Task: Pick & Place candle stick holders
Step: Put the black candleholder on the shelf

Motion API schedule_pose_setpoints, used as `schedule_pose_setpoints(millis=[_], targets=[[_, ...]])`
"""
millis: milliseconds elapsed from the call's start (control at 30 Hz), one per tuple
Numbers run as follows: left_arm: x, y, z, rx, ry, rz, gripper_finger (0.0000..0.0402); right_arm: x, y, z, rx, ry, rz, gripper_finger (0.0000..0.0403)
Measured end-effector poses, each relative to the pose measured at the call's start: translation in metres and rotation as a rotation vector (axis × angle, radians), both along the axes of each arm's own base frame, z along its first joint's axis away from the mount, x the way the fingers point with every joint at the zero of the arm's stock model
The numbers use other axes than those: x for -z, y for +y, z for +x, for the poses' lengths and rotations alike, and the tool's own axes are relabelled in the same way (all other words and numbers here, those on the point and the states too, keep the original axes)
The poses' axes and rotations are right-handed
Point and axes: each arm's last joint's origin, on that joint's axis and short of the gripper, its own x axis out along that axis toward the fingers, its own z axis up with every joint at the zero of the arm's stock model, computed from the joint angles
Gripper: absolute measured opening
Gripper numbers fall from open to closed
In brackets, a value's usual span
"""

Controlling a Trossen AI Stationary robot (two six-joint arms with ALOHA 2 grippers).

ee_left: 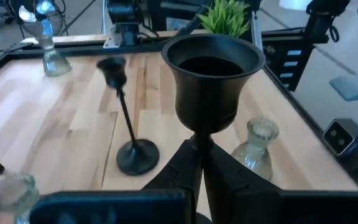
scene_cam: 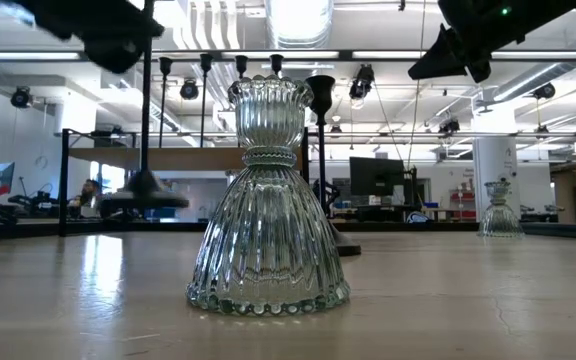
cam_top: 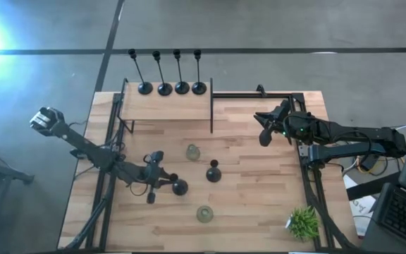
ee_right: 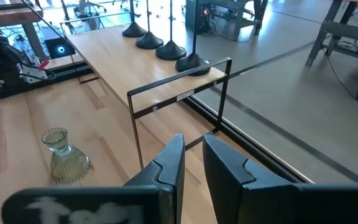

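A tall black candle holder [ee_left: 211, 87] sits clamped by its stem in the left gripper [ee_left: 201, 171], just left of a second black holder [cam_top: 213, 171] on the wooden tabletop [cam_top: 259, 204]; right gripper [cam_top: 265, 127], fingers nearly together and empty, hovers beside the raised shelf [cam_top: 168, 104]

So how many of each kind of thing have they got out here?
Black candle stick holders: 6, one held by the left gripper
Glass candle stick holders: 3
Green plant: 1
Total: 10
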Motion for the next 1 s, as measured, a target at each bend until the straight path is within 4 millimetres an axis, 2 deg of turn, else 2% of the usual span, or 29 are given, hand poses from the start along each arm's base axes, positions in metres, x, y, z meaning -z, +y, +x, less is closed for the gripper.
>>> schedule_pose_setpoints(millis=[133,300,400,600,767,1000], targets=[[-0.034,0.001,0.001,-0.06,0.073,0.018,0.0016,0.0,0.0,0.0,0.0,0.004,0.001,0.0054],[-0.077,0.009,-0.004,-0.231,0.112,0.116,0.0016,0.001,0.0,0.0,0.0,0.007,0.001,0.0054],[-0.096,0.02,-0.009,-0.357,0.101,0.205,0.0016,0.003,0.0,0.0,0.001,0.01,0.005,0.0054],[-0.117,0.052,-0.016,-0.546,0.071,0.268,0.0016,0.007,0.0,0.0,0.013,0.001,0.035,0.0054],[-0.129,0.086,-0.028,-0.705,0.038,0.248,0.0016,0.008,0.0,0.0,0.013,0.002,0.035,0.0054],[-0.139,0.127,-0.045,-0.842,-0.003,0.197,0.0016,0.007,0.0,0.0,0.011,0.003,0.031,0.0054]])
